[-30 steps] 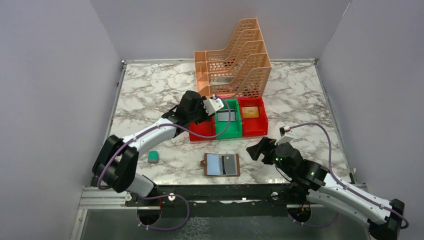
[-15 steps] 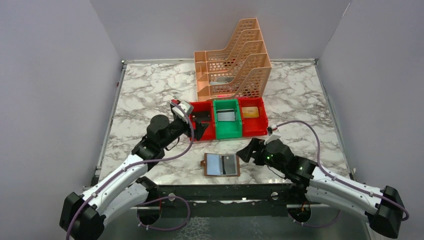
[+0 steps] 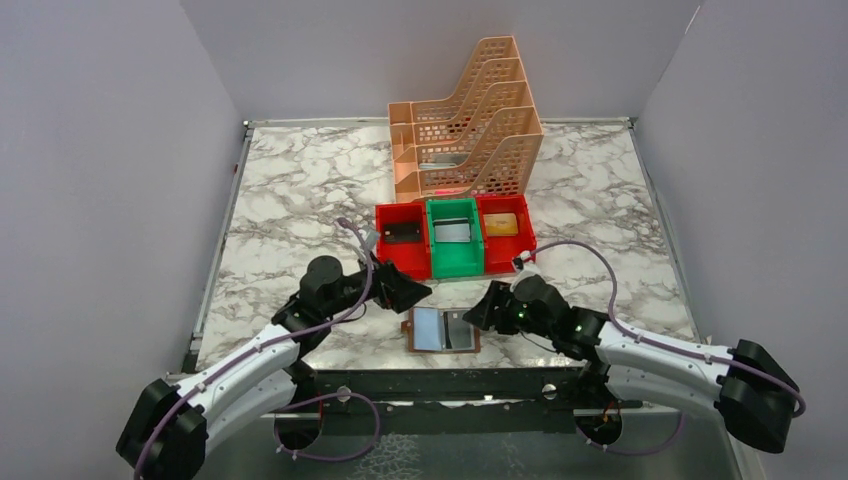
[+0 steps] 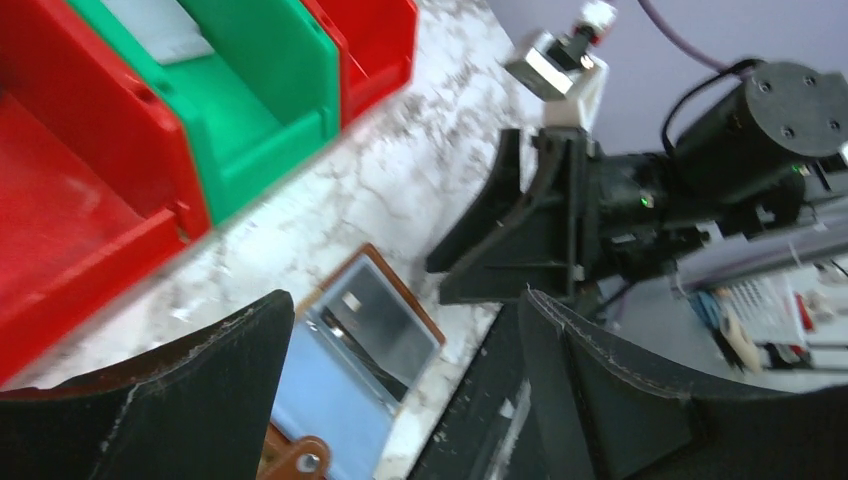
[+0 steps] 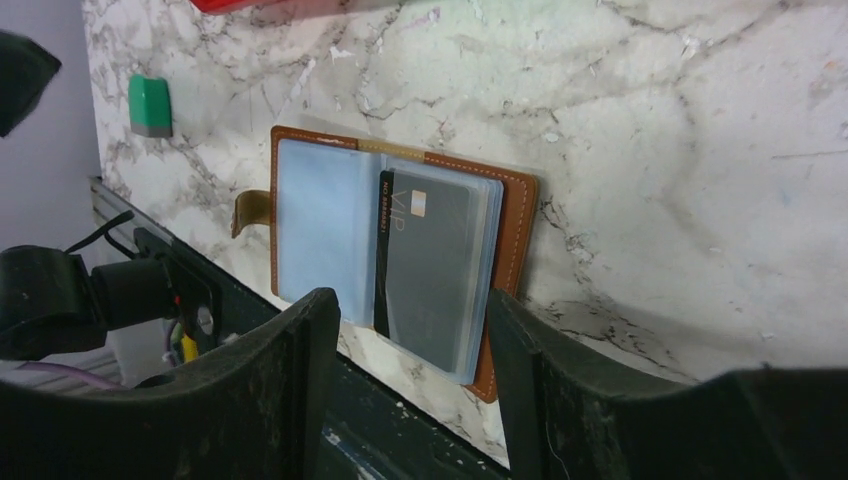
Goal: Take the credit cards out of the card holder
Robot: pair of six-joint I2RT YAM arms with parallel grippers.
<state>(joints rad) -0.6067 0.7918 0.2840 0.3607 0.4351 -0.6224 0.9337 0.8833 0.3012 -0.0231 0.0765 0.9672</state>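
The left gripper [image 3: 408,290], a second ago reaching over the green bin [image 3: 456,264] at the centre of the overhead view, is now hanging higher, just up and left of the card holder [image 3: 443,329], its jaws spread wide and empty. The right gripper [image 3: 482,309] is edging leftward to the holder's right edge, fingers parted, grasping nothing. The holder is lying open at lower centre, unmoved, a dark grey credit card [image 5: 430,262] sitting in its right pocket.
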